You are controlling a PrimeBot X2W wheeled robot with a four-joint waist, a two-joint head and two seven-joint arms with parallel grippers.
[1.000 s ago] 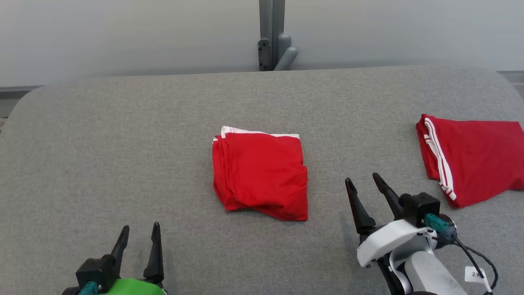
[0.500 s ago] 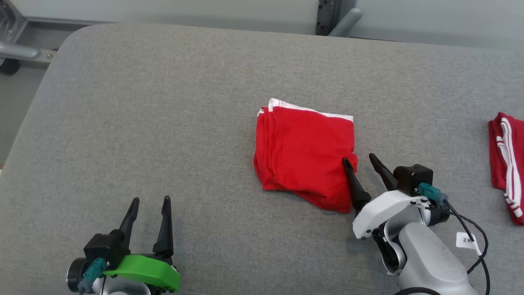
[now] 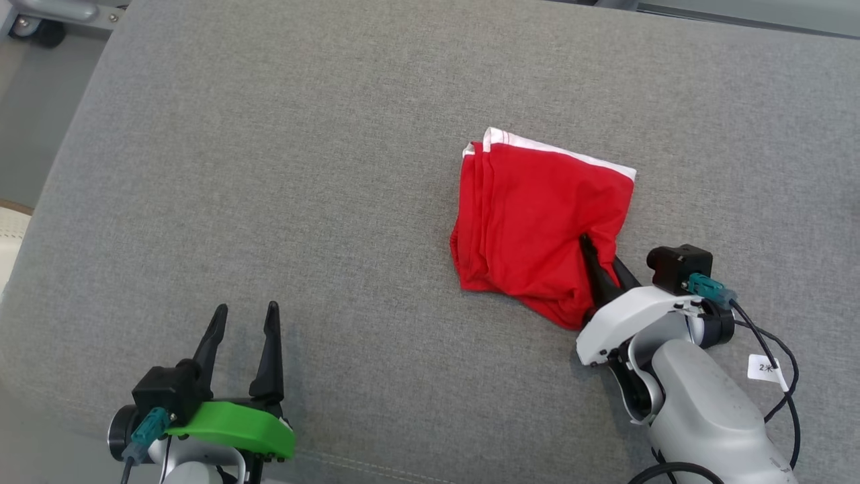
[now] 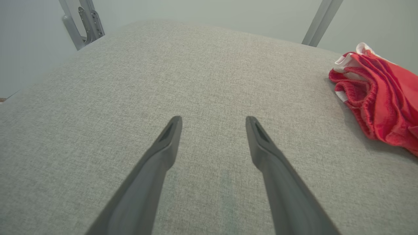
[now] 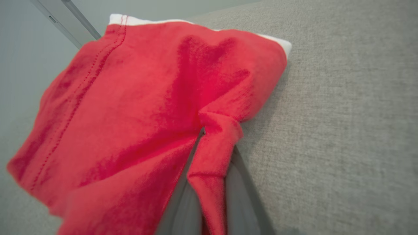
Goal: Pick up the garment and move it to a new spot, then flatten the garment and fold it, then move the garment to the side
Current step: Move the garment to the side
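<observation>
R gripper (image 3: 599, 252) is clamped on a pinch of the red folded cloth garment with a white edge (image 3: 537, 215). Its two dark fingers (image 3: 594, 269) stand nearly together, tips buried in a raised ridge of red cloth at the garment's near-right corner. In the R wrist view the R gripper (image 5: 217, 140) has that ridge squeezed btwn the fingers (image 5: 240, 186), w/ cloth bunched & wrinkled around the tips. The rest of the garment (image 5: 130, 107) spreads away fwd & to that view's left, white edge along its far side.

So the garment lies directly ahead & slightly left of the R gripper, touching it. Apart from the pinched corner it rests on the grey woven-fabric table top (image 3: 269, 168), right of centre in the head view. Stacked fold edges show along its left side.

L gripper (image 3: 246, 308) is spread wide w/ nothing in it, over bare grey top at near-left, well apart from the garment. In the L wrist view the L gripper (image 4: 214, 119) has the table top (image 4: 196, 65) showing btwn its parted fingers. The garment (image 4: 382, 94) sits at that view's right edge, layered hems facing the camera.

Further out: green cover (image 3: 235, 430) on the L wrist, white tag (image 3: 766, 368) on a black cable by the R wrist, grey metal frame post (image 4: 83, 26) beyond the table's far edge.
</observation>
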